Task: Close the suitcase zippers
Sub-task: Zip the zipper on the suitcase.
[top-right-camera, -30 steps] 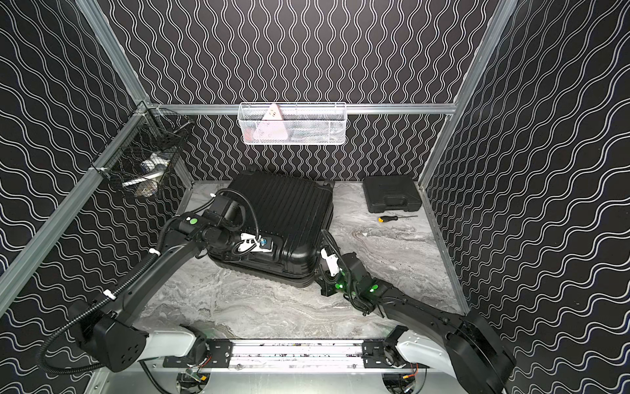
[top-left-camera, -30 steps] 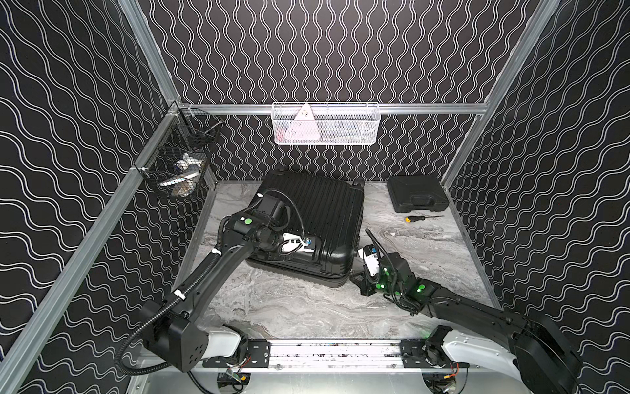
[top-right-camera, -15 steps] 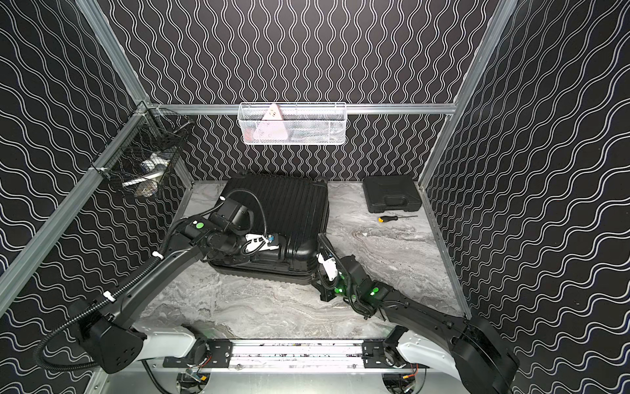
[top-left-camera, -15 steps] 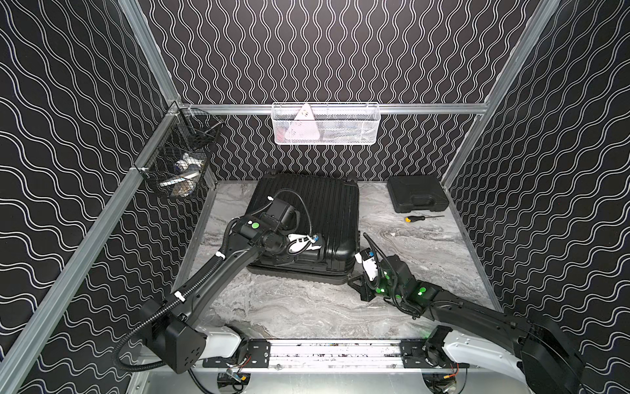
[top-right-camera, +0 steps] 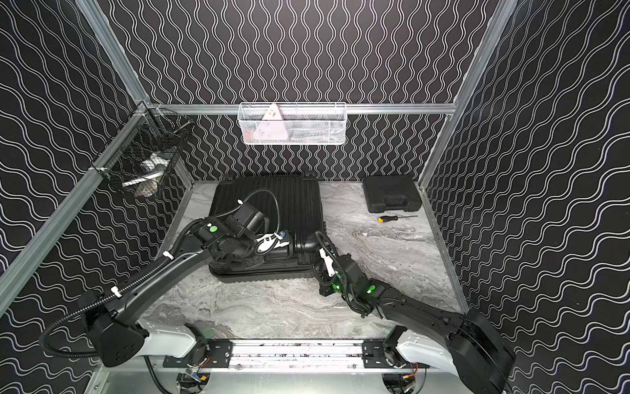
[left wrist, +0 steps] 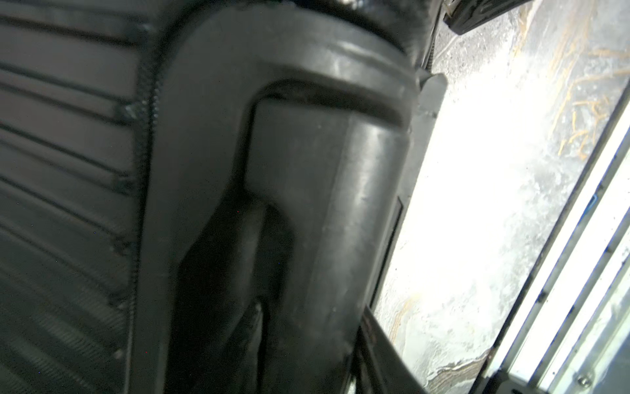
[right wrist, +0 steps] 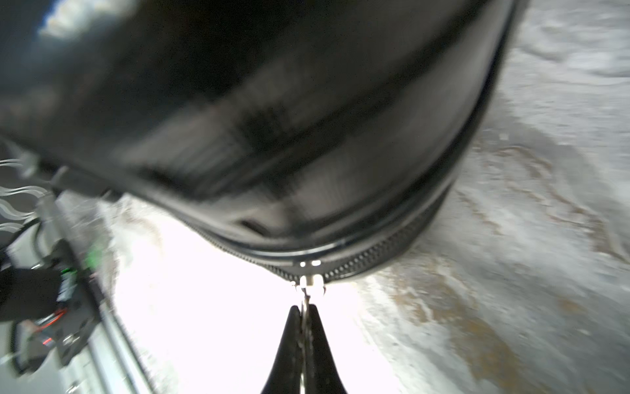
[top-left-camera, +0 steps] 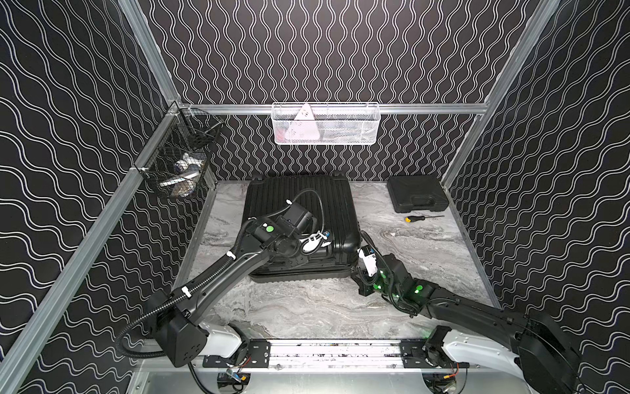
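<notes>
Marble tabletop (top-left-camera: pixel 306 307): suitcase (top-left-camera: pixel 300 194) flat; right fingers (right wrist: pixel 289 341) pinch zipper pull (right wrist: pixel 308 283) at corner.

A robot lab cell: wave-patterned walls (top-left-camera: pixel 324 51), aluminium frame (top-left-camera: pixel 426 108), mounting rail (top-left-camera: pixel 334 350)

Top views: mounted high above the arm bases, facing steeply down toward the back wall. Both share nearly the whole scene, counter (top-left-camera: pixel 306 307) and suitcase (top-left-camera: pixel 300 194) included. Left wrist view: very near the suitcase's front edge, counter beyond. Right wrist view: blurred, low, looking along the right hand (right wrist: pixel 304 308) at the zipper (right wrist: pixel 375 256), close.
</notes>
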Action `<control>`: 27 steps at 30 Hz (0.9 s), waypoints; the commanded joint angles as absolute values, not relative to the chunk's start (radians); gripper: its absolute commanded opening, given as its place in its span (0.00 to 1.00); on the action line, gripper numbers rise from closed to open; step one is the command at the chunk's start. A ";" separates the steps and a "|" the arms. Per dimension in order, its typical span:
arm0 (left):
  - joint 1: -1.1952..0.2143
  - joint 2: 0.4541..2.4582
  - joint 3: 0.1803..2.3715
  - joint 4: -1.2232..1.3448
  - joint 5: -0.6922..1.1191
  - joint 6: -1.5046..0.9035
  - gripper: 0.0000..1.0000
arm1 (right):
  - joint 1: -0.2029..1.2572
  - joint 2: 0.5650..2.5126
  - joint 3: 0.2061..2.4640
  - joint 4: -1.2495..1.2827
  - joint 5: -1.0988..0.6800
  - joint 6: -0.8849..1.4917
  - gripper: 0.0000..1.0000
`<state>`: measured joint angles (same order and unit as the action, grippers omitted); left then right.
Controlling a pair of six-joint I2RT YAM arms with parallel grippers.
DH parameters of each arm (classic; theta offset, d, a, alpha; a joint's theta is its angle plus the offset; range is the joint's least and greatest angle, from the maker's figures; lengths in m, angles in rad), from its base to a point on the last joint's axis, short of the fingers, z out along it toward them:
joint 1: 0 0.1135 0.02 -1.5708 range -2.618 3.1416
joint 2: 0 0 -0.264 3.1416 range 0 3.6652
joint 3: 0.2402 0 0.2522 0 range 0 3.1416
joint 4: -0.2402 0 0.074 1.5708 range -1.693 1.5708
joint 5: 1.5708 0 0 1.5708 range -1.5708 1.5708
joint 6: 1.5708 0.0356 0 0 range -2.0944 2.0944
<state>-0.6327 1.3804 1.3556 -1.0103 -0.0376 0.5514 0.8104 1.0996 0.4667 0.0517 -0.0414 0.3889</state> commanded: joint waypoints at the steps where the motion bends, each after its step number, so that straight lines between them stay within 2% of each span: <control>1: -0.654 1.352 1.363 -0.878 -0.076 0.336 0.14 | 0.816 1.102 0.471 -0.021 -0.022 0.380 0.00; 8: -0.667 1.338 1.357 -0.837 -0.127 0.233 0.14 | 0.816 1.129 0.502 -0.070 -0.019 0.355 0.00; 21: -0.670 1.387 1.374 -0.790 -0.163 0.157 0.14 | 0.816 1.073 0.470 0.004 -0.266 0.300 0.00; 27: -0.678 1.388 1.377 -0.760 -0.132 0.113 0.14 | 0.817 1.101 0.472 0.042 -0.266 0.316 0.00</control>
<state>-0.6773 1.3926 1.3609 -1.0191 -0.0551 0.3092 0.8101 1.0870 0.4713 0.0563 -0.1181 0.3298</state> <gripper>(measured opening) 0.391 0.049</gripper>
